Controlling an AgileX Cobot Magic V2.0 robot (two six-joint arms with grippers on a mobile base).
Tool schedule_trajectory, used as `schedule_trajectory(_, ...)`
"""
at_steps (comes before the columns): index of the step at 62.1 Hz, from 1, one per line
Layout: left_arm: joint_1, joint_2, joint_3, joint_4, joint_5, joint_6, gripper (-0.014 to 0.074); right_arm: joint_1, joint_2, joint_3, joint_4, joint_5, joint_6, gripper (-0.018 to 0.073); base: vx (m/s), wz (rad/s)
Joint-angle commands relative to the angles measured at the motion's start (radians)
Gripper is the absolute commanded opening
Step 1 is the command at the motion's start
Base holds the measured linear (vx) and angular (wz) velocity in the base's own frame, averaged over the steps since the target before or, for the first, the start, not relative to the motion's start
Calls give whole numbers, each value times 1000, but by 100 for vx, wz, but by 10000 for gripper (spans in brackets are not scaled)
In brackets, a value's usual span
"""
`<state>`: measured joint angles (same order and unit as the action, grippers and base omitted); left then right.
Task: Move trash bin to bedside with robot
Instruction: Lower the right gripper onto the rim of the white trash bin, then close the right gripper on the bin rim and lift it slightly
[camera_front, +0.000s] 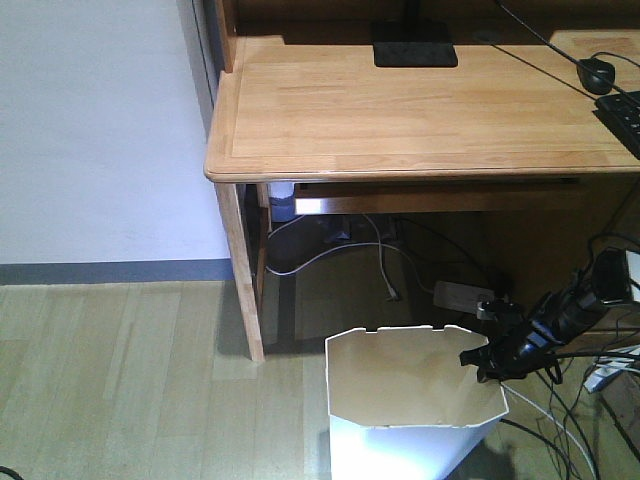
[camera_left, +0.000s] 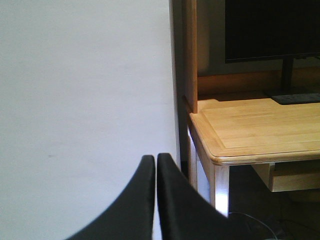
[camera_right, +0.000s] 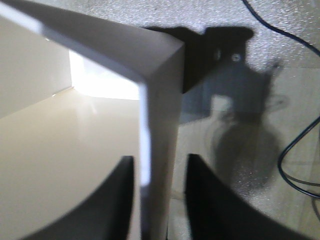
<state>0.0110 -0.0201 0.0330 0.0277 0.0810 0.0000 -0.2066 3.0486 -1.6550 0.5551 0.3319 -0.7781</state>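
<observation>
The white trash bin (camera_front: 400, 448) stands on the floor in front of the desk, its cream inside showing. My right gripper (camera_front: 480, 366), on a thin black arm (camera_front: 565, 312), is at the bin's right rim. In the right wrist view the gripper (camera_right: 160, 166) is closed on the bin wall (camera_right: 161, 110). One finger is inside, one outside, pinching the wall between them. My left gripper (camera_left: 155, 161) is shut on nothing, held up facing a white wall beside the desk corner. The bedside is out of view.
A light wooden desk (camera_front: 400, 110) stands just behind the bin, its leg (camera_front: 241, 270) to the bin's left. Cables (camera_front: 565, 425) and a power strip (camera_front: 462, 295) lie on the floor to the right and under the desk. A keyboard (camera_front: 625, 118) sits on the desk.
</observation>
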Motion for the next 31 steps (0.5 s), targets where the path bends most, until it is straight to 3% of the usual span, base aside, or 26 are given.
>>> schedule_trajectory(1,-6,-7,12,-9,-75,-14,-6,-3,-34,-51,5,72,3,-16,0,0)
schedule_trajectory(19,-6,-7,12,-9,-75,-14,-6,-5,-27,-98,63,133,5,-7,0,0)
schedule_trajectory(25,-6,-7,12,-9,-75,-14,-6,-5,-33,-98,154,133,-51,-6,0,0)
schedule_trajectory(31,-6,-7,12,-9,-75,-14,-6,-5,-38,-94,266,178,-184,-5,0,-1)
